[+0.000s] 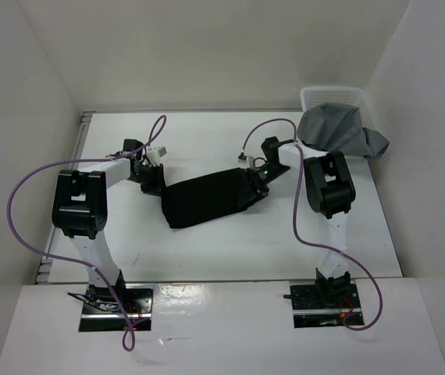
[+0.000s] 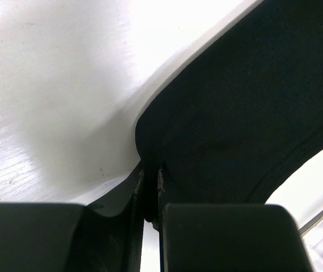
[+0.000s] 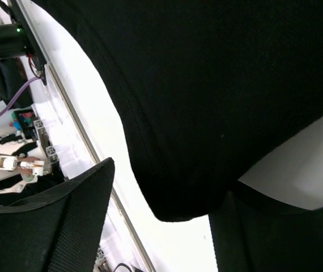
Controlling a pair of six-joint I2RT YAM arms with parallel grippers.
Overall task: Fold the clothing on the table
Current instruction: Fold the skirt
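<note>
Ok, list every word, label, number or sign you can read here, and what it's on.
None readable. The clothing is plain black; the table, the basket and the grey cloth show no print. The small parts beyond the table's edge in the right wrist view are too blurred to read.

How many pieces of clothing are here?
2: the black garment lies midway on the table; a grey garment drapes over the mesh basket, far right. More may hide inside.
</note>
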